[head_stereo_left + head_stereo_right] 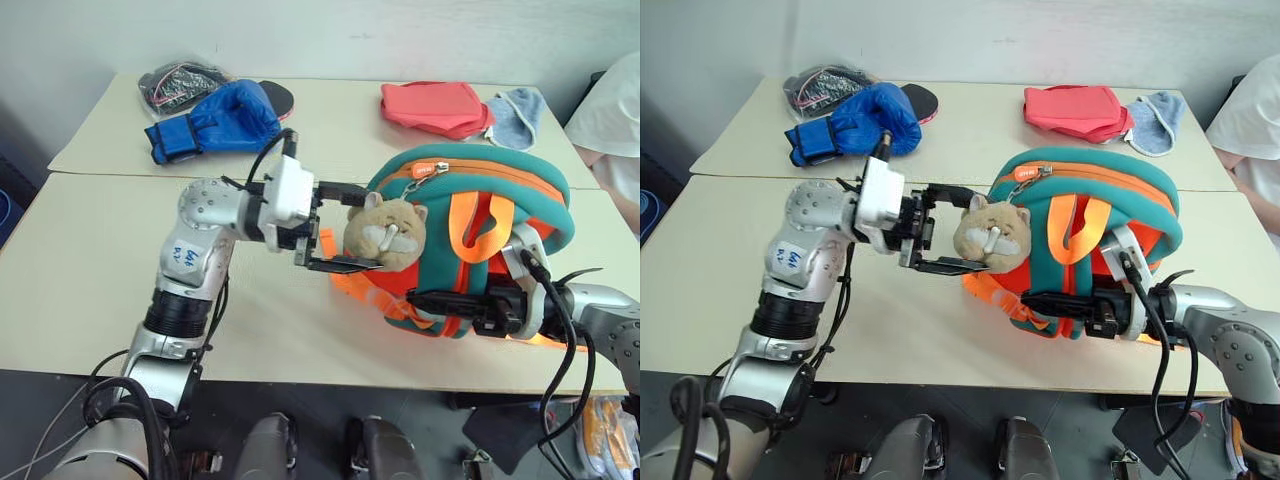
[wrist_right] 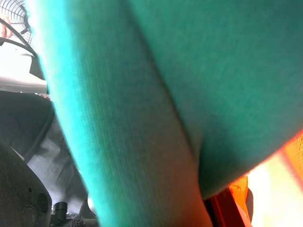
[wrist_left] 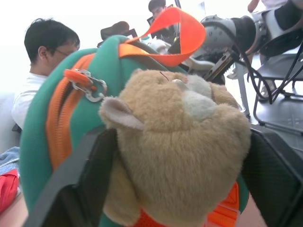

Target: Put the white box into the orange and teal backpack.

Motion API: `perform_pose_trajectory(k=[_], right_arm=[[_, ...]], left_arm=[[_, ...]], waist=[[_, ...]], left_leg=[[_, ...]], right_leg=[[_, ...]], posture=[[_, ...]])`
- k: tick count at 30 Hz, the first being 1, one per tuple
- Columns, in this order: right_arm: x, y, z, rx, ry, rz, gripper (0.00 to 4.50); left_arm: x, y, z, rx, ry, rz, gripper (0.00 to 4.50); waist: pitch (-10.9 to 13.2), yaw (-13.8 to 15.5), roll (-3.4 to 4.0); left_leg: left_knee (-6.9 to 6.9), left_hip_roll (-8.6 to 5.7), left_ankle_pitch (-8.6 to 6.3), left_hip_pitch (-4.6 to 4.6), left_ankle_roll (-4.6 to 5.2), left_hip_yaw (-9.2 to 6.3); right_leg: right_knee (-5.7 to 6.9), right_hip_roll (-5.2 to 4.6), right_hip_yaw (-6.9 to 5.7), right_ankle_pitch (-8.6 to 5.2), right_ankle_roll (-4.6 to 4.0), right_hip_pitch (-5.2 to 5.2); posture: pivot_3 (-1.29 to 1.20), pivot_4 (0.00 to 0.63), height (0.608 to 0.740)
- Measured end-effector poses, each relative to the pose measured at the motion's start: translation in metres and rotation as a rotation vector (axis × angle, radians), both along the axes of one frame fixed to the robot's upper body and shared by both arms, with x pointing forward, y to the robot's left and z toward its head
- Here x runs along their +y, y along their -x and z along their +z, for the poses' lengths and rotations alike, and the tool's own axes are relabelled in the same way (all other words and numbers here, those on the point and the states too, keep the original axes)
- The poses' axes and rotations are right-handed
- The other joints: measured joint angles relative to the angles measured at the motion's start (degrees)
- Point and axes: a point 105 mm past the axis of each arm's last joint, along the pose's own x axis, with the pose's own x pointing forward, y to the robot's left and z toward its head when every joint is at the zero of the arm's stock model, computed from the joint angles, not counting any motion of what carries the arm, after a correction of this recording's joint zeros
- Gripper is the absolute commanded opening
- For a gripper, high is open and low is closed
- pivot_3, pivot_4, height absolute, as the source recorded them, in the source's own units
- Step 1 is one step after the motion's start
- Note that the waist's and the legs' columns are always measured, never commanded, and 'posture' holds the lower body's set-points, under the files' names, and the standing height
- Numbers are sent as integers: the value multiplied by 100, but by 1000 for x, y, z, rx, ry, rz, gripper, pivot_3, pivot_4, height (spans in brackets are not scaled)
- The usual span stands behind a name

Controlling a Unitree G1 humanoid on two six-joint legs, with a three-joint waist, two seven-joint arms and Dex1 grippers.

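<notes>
- Far left on the table (image 1: 100,300) lie a blue glove (image 1: 215,120) and a dark bag (image 1: 180,80), well apart from the work and seemingly put aside.
- The left gripper (image 1: 335,228) points level toward the right, its jaws apart above and below the plush toy (image 1: 385,233). I can't tell whether they pinch it. My guess is that it aims to draw the zipper along by the toy.
- The backpack (image 1: 500,180) stands upright near the front edge, zipper across its top closed as far as I can see.
- The white box isn't anywhere I can see. Perhaps it is already inside, but that can't be confirmed.
- The right gripper (image 1: 425,300) is closed low on the pack's near side, apparently clamped on its fabric or a strap, likely to hold it upright.
- Far right lie a folded red cloth (image 1: 435,108) and a blue cloth (image 1: 518,115), with a person's sleeve (image 1: 615,110) at the edge.
</notes>
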Motion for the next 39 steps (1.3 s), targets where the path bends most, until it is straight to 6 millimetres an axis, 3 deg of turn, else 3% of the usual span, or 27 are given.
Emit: perform_pose_trajectory(k=[5,8,12,15,18,21,25,30,35,38,39], right_arm=[[0,0,-1,7,3,1,0],[0,0,-1,12,6,-2,0],[0,0,-1,10,6,-14,0],[0,1,2,-5,1,-25,0],[0,2,3,-16,-4,-49,0],[-1,2,-2,8,-4,-70,0],[1,5,-4,17,-7,-77,0],[2,3,-8,-9,-57,-121,0],[-8,-6,-17,-102,-23,-223,0],[-15,-9,-22,-205,40,-253,0],[-19,-9,-27,-248,76,-260,316]], left_arm=[[5,-2,6,-10,52,14,1509],[17,-12,13,-9,84,81,1200],[45,-54,39,20,205,302,1200],[55,-71,43,57,226,377,1200],[69,-99,23,212,140,526,1200],[83,-113,-5,337,27,639,1200],[78,-109,-43,386,-78,622,1200],[66,-83,-92,426,-145,490,1200],[82,-62,-99,432,-135,451,1200],[90,-47,-98,446,-73,413,1837],[93,-39,-95,464,-25,386,2207]], waist=[[0,0,0],[0,-4,0],[0,14,0],[0,14,0],[0,3,-1],[0,-20,-1],[-1,-4,-1],[0,-9,-1],[-2,-36,1],[-2,-46,2],[-2,-48,2]], left_leg=[[-1,0,0,-1,0,0],[-1,1,0,1,0,0],[1,0,-1,-1,4,-1],[-3,-1,-3,-2,6,0],[-3,-1,-3,-1,6,1],[-7,0,-1,1,3,5],[-8,0,-3,1,3,6],[-8,1,-2,0,1,5],[-13,1,-2,5,-1,6],[-17,1,-2,6,-2,5],[-18,1,-3,5,-3,5]], right_leg=[[-2,-1,0,0,0,-1],[0,0,0,0,0,-1],[0,-1,-2,0,0,-1],[-5,-2,-3,0,0,-1],[-4,0,-4,0,0,-1],[-1,1,-1,0,0,-5],[-4,-2,3,0,0,-4],[-5,-1,3,0,0,-5],[-3,-2,6,0,0,-4],[-5,-2,7,0,0,-4],[-8,-2,7,0,0,-5]], posture=[[0,150,740],[0,150,740],[0,150,740],[0,150,740],[0,150,740],[0,150,740],[0,150,740],[0,150,740],[0,150,740],[0,150,740],[0,150,740]])
